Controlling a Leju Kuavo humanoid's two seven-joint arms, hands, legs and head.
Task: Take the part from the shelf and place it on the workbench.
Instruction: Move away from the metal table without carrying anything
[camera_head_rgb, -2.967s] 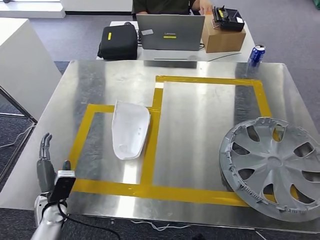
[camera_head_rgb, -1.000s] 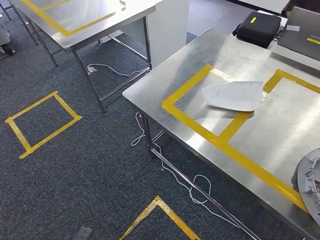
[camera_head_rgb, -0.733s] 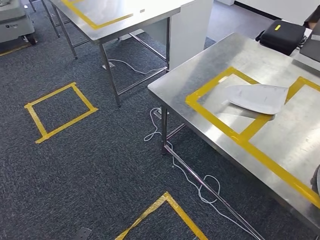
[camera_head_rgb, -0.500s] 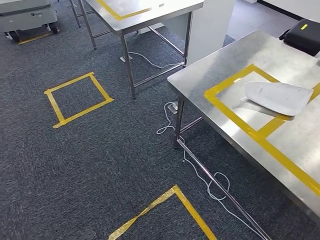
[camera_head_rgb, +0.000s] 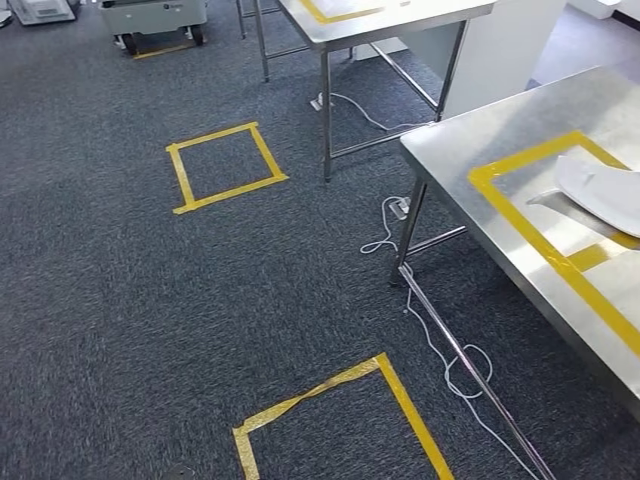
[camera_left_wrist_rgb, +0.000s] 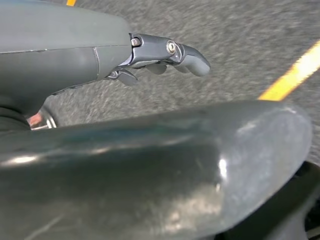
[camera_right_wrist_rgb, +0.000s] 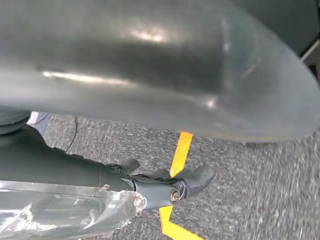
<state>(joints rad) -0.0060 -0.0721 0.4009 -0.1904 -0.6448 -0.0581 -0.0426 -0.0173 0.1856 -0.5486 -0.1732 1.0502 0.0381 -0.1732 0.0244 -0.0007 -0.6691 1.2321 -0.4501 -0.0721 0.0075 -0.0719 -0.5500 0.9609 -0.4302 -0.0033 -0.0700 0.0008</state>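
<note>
Both hands, left hand (camera_left_wrist_rgb: 166, 52) and right hand (camera_right_wrist_rgb: 166, 186), hang over carpet holding nothing, fingers loosely extended; white part (camera_head_rgb: 604, 190) lies on the desk (camera_head_rgb: 483, 140).

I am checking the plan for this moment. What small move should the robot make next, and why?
Probably turn further away from the workbench toward the shelf, which is not yet seen. The white part lies on the bench, and the left hand and right hand hang over carpet holding nothing.

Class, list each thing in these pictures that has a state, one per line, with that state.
White part: lying on the workbench, across the tape.
Workbench: bearing the part.
Left hand: holding nothing, over carpet.
Right hand: holding nothing, over carpet.
Cable: loose on the floor.
</note>
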